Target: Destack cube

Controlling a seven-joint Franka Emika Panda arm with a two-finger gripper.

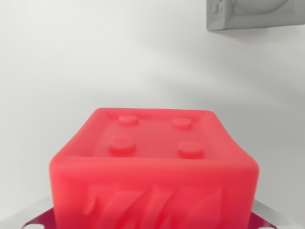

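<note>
Plain white desk [71, 62] filling the wrist view. A grey object [255, 14], cut off by the frame, rests on it at the wrist view's upper right corner.

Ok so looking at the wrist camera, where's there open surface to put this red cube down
The pale surface lies bare above and to both sides of the red cube, bordered only by the grey fixture at the wrist view's top right. Crowded: the bottom, where the cube fills the frame with metal parts at its corners. What lies beneath the cube is hidden.

One red cube [153, 167] (four studs on top), one grey fixture [255, 14].
</note>
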